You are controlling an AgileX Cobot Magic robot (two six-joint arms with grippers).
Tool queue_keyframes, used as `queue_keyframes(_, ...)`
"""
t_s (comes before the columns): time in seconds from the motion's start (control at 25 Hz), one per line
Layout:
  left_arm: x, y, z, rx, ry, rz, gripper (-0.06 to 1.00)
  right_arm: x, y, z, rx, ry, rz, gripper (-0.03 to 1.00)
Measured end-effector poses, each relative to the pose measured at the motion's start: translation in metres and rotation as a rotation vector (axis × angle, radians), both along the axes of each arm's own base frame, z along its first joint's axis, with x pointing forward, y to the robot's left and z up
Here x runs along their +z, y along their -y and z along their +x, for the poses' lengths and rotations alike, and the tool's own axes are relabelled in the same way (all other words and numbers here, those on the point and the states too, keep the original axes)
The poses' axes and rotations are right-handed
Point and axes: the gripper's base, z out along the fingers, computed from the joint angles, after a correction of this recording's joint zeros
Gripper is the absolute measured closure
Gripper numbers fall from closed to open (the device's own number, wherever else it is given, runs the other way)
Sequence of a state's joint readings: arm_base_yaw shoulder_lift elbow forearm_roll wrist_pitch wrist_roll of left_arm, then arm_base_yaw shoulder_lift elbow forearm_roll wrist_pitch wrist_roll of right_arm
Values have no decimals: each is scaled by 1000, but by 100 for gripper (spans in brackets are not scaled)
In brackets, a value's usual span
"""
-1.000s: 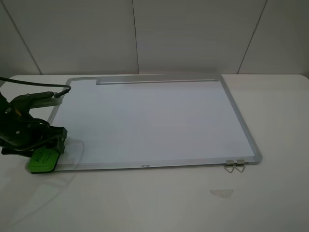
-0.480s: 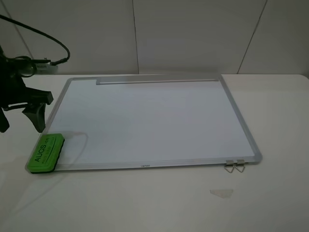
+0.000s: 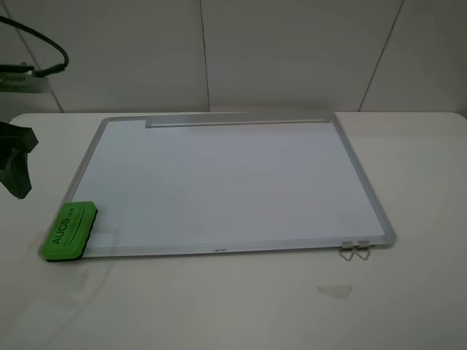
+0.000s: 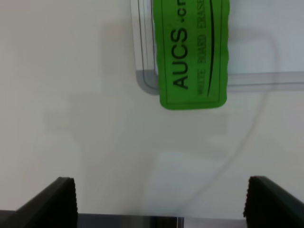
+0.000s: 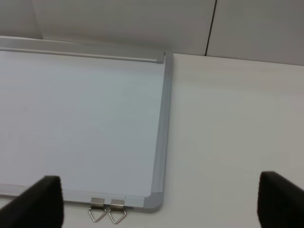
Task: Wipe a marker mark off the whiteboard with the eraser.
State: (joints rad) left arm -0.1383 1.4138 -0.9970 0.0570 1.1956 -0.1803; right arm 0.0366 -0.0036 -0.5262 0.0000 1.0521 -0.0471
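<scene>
From the high camera, the whiteboard [image 3: 226, 182] lay flat on the white desk [image 3: 241, 306], its grey tray strip [image 3: 237, 122] along the far edge and two metal clips [image 3: 354, 250] at its near right corner. The eraser [image 3: 69, 230] sat on the board's near left corner, overhanging the frame, lettering up. The left tool [image 3: 14, 164] hung at the view's left edge, well apart from the eraser; only one dark finger showed there. A small scrap [image 3: 334, 290] lay on the desk in front of the clips. No mark could be made out on the board. In the left wrist view, the left tool [image 4: 160, 199] stood wide open and held nothing, with the eraser [image 4: 192, 52] across the board's corner [image 4: 145, 83] beyond it. In the right wrist view, the right tool [image 5: 159, 209] was spread wide and empty above bare desk [image 5: 232, 133], near the board [image 5: 80, 118] and its clips [image 5: 107, 211].
</scene>
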Motion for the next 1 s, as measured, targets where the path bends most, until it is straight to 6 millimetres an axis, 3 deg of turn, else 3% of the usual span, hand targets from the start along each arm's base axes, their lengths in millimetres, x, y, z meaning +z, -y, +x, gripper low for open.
queue_keyframes(0.2,12,-8,-53,-2,84,-9,22,0,0,0,0,0,0,15)
queue_keyframes(0.64,13,-22,-155,-74,377,-40,22,0,0,0,0,0,0,15)
queue_keyframes(0.84,14,-27,-190,-106,614,-54,22,0,0,0,0,0,0,15)
queue_keyframes(1.0,13,-29,-204,-117,778,-64,22,0,0,0,0,0,0,15)
